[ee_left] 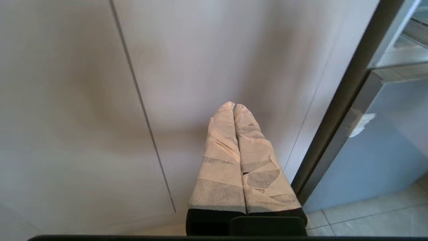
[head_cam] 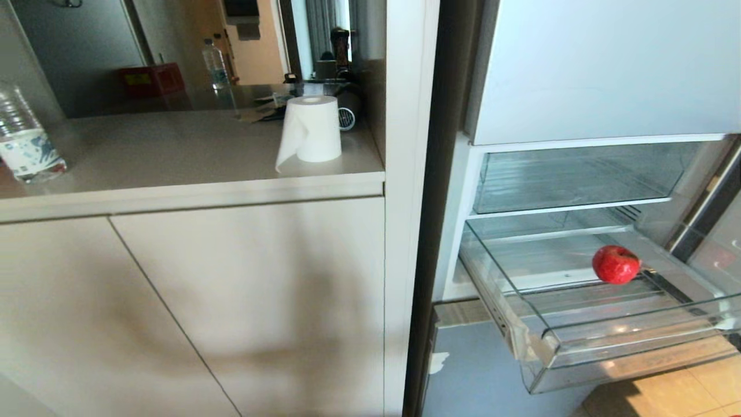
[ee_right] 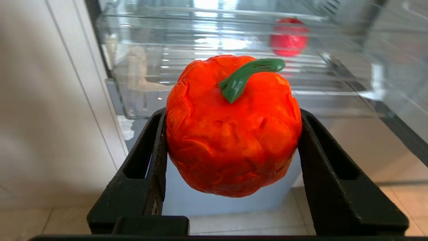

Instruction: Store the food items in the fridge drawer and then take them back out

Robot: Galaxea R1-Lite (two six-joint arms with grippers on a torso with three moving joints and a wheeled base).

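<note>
My right gripper point(ee_right: 232, 115) is shut on a food item point(ee_right: 230, 134): a round red-orange ribbed pumpkin-like piece with a curved green stem, clamped between the two black fingers. It hangs in front of and below the pulled-out fridge drawer point(ee_right: 200, 50), a clear plastic one with a ribbed floor. A second red round piece point(ee_right: 289, 36) lies inside that drawer point(head_cam: 637, 336), toward its right side point(head_cam: 615, 264). My left gripper point(ee_left: 234, 106) is shut and empty, its tape-wrapped fingers pressed together, pointing at the cabinet front. Neither arm shows in the head view.
Above the drawer sits another clear bin point(head_cam: 579, 179). Left of the fridge's dark frame point(head_cam: 431, 231) are beige cabinet doors point(head_cam: 231, 301) under a counter holding a paper roll point(head_cam: 312, 130) and a water bottle point(head_cam: 23, 139). Tiled floor point(head_cam: 683, 388) lies below the drawer.
</note>
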